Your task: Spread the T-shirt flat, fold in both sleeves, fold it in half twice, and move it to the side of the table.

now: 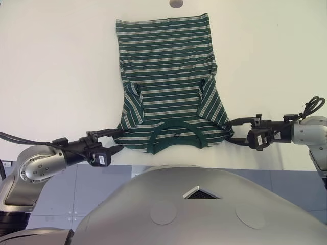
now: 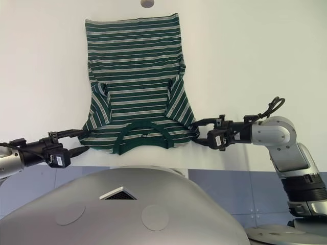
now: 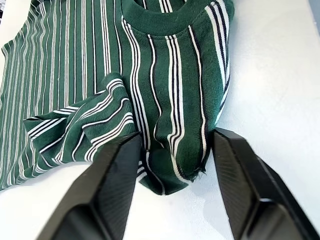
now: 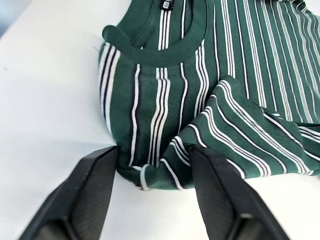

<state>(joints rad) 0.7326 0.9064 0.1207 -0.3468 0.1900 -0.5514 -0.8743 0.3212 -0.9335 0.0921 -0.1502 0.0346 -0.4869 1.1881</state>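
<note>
Although the white worktop point(image 1: 51, 76) gives it a flat, firm bed, the single T-shirt point(image 1: 166, 81) lying on it looks to be light, soft knit cloth. It will likely sag, crease and drag rather than keep its shape, so it is best taken at two matched points and lifted evenly. It lies in the middle of the worktop, hem at the far side and collar point(image 1: 176, 130) at the near edge just before the robot. Its two sleeves, the left sleeve point(image 1: 132, 102) and the right sleeve point(image 1: 212, 99), lie turned in over the body. The natural holds for a fold in half are the two shoulder corners beside the collar, where the stacked layers give some thickness to pinch. Two hands wait there. The left hand point(image 1: 120, 140) has its fingers spread to either side of the left shoulder corner, low at the worktop, gripping nothing. The right hand point(image 1: 228, 131) stands likewise, fingers parted around the right shoulder corner. One small grey round disc point(image 1: 176, 3) sits beyond the hem, apart from the cloth.
</note>
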